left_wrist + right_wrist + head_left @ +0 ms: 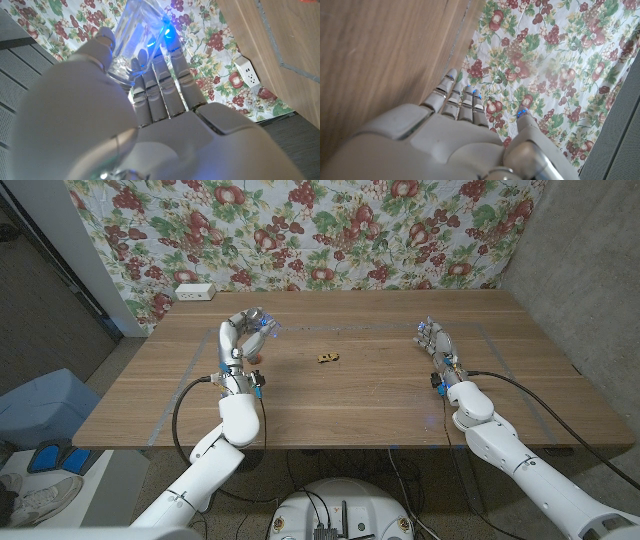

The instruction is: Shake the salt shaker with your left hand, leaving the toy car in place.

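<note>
A: Shaker status?

B: The salt shaker (136, 37), a clear glass body, sits in the left hand (243, 340), fingers (160, 85) wrapped around it, raised above the wooden table (380, 395) on the robot's left side.

A: Procedure for the shake?

B: Judgement: keep the wrap firm on the smooth glass, move from the wrist in short strokes, and stay over the hand's own table area. The toy car (327, 358) lies near the table centre, well apart from both hands; avoid sweeping toward it.

A: Contents?

B: Salt level cannot be determined; blue glare obscures the glass.

A: Right hand?

B: The right hand (436, 342) holds nothing, fingers extended and slightly apart, beside the table's right area.
</note>
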You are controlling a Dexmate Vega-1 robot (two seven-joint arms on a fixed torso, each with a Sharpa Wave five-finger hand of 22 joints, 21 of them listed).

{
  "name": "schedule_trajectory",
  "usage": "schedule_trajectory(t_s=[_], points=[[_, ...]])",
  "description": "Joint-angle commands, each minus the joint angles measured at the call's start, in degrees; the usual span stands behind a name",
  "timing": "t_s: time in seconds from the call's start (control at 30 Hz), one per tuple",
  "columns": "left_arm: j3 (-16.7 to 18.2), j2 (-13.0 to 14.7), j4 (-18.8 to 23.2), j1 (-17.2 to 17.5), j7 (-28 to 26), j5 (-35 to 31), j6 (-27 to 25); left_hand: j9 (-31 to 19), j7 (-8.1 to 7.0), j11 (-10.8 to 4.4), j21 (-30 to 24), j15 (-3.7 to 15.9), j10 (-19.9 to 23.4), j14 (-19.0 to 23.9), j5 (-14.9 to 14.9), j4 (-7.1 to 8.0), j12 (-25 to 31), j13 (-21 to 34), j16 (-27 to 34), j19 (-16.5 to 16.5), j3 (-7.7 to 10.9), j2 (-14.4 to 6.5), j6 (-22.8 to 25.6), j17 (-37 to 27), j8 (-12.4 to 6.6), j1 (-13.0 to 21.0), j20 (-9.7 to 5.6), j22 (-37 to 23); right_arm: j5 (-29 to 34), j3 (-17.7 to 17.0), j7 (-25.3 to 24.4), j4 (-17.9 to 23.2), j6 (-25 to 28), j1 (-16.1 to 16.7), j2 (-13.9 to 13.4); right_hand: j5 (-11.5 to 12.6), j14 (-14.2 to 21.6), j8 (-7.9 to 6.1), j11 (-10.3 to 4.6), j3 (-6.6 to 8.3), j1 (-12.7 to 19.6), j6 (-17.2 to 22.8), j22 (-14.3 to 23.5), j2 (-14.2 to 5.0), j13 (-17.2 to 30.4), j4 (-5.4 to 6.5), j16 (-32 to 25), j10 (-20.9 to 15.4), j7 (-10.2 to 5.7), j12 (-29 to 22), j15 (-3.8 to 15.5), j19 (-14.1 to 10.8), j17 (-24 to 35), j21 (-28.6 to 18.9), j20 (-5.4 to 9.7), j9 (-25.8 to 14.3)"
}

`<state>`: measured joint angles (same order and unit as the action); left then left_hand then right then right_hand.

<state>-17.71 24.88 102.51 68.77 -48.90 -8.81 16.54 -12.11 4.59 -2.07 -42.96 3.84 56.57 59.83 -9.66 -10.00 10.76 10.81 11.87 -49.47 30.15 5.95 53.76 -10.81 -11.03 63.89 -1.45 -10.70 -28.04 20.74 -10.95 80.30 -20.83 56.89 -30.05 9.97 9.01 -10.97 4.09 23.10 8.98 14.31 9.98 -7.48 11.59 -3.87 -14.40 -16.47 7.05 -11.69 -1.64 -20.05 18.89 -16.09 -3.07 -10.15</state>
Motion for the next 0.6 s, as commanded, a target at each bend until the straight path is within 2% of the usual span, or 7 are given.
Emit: schedule_trajectory(t_s=[0.03,0.17,0.4,0.6], points=[[0.8,-1.42,-0.57,0.03,0.25,-1.26,1.03,-0.18,-2.78,-3.44,-11.14,9.96,0.4,5.67,-0.4,-0.12,0.14,0.12,0.19,-4.49,1.63,-11.42,3.3,-0.14,-0.16,10.74,-9.38,-0.3,0.11,0.11,0.07,-0.47,-0.37,-0.22,0.27,0.1,0.34,0.03,-0.14,0.47,-0.16,0.22,0.2,-1.14,0.11,0.11,0.2,-0.09,-0.15,0.06,-0.17,-0.23,-0.04,0.09,0.01,-0.18],[1.03,-1.36,-0.01,0.11,0.91,-1.23,-0.33,-0.18,-2.82,-3.55,-11.25,9.95,0.34,5.71,-0.4,-0.12,0.12,0.12,0.22,-4.43,1.65,-11.43,3.29,-0.16,-0.16,10.73,-9.39,-0.3,0.05,0.21,0.18,-0.52,-0.11,-0.46,0.33,0.1,0.38,0.02,-0.08,0.49,-0.14,0.24,0.2,-1.15,0.11,0.1,0.18,-0.12,-0.13,0.05,-0.29,-0.29,-0.06,0.16,-0.05,-0.18],[1.32,0.05,3.33,0.57,3.0,-2.08,-7.98,-0.19,-2.9,-3.54,-11.4,9.96,0.34,5.71,-0.4,-0.14,0.13,0.12,0.24,-4.37,1.67,-11.4,3.35,-0.17,-0.19,10.72,-9.38,-0.28,-0.08,0.48,0.28,-0.8,0.53,-1.1,0.59,0.1,0.37,0.02,-0.07,0.5,-0.12,0.25,0.2,-1.14,0.11,0.09,0.19,-0.15,-0.12,0.04,-0.26,-0.34,-0.07,0.3,-0.05,-0.18],[1.08,0.93,4.35,0.27,3.15,-2.87,-11.23,-0.19,-2.92,-3.59,-11.62,9.96,0.39,5.75,-0.41,-0.15,0.16,0.12,0.29,-4.38,1.69,-11.38,3.33,-0.19,-0.19,10.69,-9.34,-0.27,-0.03,0.77,0.53,-1.29,0.76,-1.78,0.8,0.1,0.36,0.02,-0.1,0.52,-0.12,0.26,0.21,-1.16,0.11,0.09,0.21,-0.08,-0.18,0.07,-0.17,-0.34,-0.09,0.46,-0.04,-0.19]])
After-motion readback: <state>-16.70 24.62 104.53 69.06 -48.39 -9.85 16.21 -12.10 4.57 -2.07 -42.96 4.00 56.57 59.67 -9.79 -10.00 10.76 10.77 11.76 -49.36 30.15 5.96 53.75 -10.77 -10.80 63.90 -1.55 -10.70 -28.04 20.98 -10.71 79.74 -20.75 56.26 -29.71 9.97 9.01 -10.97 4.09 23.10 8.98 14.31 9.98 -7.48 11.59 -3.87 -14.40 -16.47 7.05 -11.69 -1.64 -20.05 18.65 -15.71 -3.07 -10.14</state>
